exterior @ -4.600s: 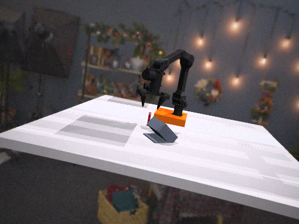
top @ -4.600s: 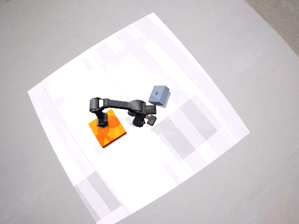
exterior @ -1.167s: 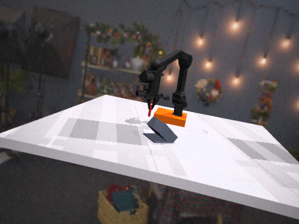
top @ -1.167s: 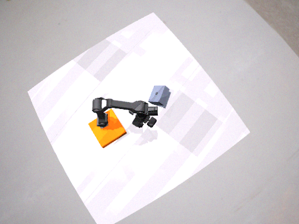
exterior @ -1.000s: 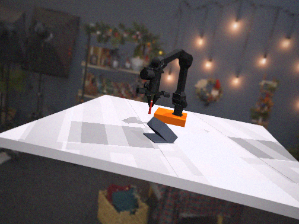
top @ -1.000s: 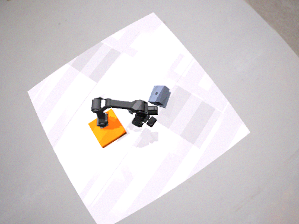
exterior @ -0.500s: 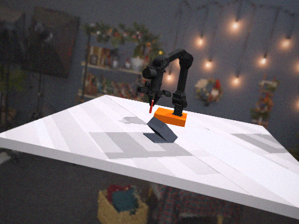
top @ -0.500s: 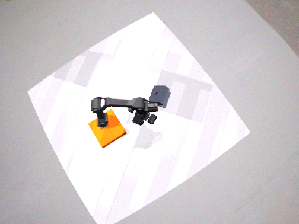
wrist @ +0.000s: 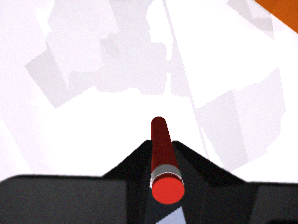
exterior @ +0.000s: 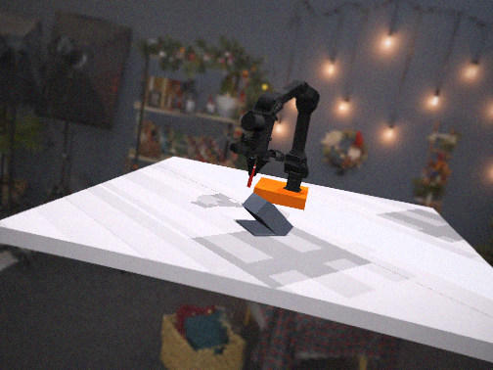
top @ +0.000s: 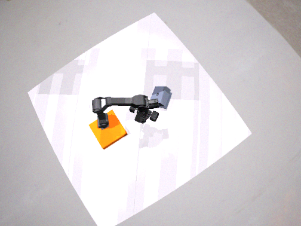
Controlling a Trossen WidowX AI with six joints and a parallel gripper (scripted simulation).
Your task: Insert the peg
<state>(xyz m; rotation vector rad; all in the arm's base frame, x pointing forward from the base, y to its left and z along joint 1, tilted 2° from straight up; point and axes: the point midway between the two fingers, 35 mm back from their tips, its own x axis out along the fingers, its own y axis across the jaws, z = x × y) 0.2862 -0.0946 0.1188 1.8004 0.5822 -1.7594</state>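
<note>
My gripper is shut on a round red peg. The peg hangs below the fingers, tilted, in the air over the table beside the grey-blue sloped panel. In the top view the gripper sits at the panel's near-left edge, and a small dark hole shows on the panel's face. The peg is hidden by the gripper in the top view. In the wrist view the peg points away over the white table, with a sliver of the panel at the bottom.
The arm stands on an orange base block behind the panel. The white table carries grey shadow patches. Its edges drop off to a grey floor.
</note>
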